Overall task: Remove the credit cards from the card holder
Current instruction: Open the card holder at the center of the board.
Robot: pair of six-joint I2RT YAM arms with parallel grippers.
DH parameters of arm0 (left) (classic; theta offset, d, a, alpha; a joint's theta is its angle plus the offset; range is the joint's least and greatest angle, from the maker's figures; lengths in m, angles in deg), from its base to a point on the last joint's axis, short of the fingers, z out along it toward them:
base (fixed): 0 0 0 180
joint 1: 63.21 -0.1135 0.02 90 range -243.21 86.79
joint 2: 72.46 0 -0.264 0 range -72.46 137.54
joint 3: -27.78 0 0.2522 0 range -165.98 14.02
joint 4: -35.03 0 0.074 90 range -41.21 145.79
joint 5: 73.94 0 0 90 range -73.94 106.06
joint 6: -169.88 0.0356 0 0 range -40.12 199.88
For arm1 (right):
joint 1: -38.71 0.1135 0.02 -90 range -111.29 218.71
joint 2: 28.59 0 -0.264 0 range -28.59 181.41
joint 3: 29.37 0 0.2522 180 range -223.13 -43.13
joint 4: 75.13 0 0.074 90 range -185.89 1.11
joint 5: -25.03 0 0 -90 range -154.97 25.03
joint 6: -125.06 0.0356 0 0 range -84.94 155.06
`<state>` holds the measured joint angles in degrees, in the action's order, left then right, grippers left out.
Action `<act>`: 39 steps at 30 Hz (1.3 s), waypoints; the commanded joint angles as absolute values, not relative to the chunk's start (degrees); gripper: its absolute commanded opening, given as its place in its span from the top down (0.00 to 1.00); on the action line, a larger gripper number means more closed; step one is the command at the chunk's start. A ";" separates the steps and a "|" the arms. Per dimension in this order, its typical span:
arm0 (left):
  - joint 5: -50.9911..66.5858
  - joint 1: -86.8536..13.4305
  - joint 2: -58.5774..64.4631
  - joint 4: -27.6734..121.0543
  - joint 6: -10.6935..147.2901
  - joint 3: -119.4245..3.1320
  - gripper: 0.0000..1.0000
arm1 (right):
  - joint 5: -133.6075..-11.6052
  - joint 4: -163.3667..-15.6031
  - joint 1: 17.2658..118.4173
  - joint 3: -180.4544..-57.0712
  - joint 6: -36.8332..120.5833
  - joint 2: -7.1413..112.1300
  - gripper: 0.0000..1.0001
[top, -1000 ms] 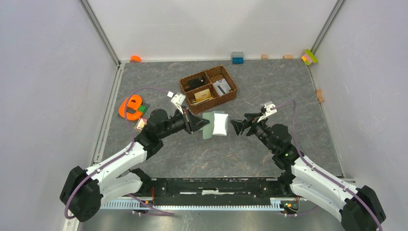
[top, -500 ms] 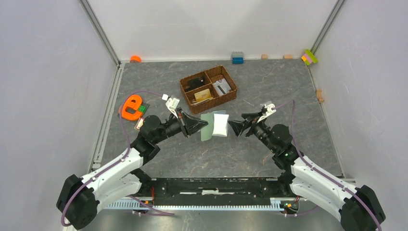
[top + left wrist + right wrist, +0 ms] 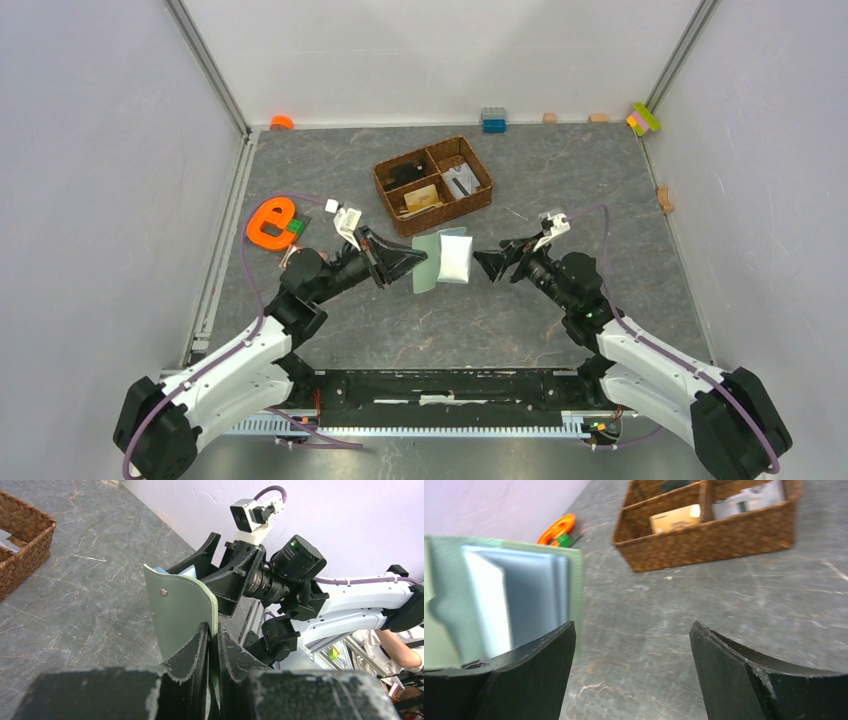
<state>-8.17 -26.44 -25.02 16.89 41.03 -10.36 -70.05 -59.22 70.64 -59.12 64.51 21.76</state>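
Plain white walls [image 3: 90, 180] box in a grey stone-look tabletop [image 3: 470, 310]. Aluminium rails [image 3: 207, 65] run up the back corners.

In my right wrist view the sage-green bifold card holder [image 3: 519, 595] is smeared with blur and cut off by the left edge, so I cannot tell whether credit cards sit in its pale slots. In my left wrist view my left gripper [image 3: 212, 630] covers its lower edge, and its inside faces away. The brown wicker basket [image 3: 25, 535] is cropped there, and its contents overhead are a black item, a tan one and a white one.
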 commanded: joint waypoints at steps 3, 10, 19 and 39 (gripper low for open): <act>-8.76 -26.20 -26.89 10.97 39.21 -9.88 0.98 | -87.70 -42.22 70.65 -58.02 67.99 26.41 0.11; -9.73 -26.21 -26.71 9.39 38.37 -9.62 0.97 | -92.90 -38.33 70.62 -58.82 69.79 30.71 0.09; -11.81 -26.21 -24.75 5.75 36.37 -9.27 0.98 | -96.67 -28.85 70.62 -57.59 73.45 35.52 0.04; -10.03 -26.21 -21.93 7.84 35.77 -10.66 0.98 | -101.91 -18.43 70.83 -57.00 80.20 39.46 0.14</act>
<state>-13.83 -26.44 -21.50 6.40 35.43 -9.05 -100.21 -23.15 70.59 -57.35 78.92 40.71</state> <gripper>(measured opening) 0.161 0.900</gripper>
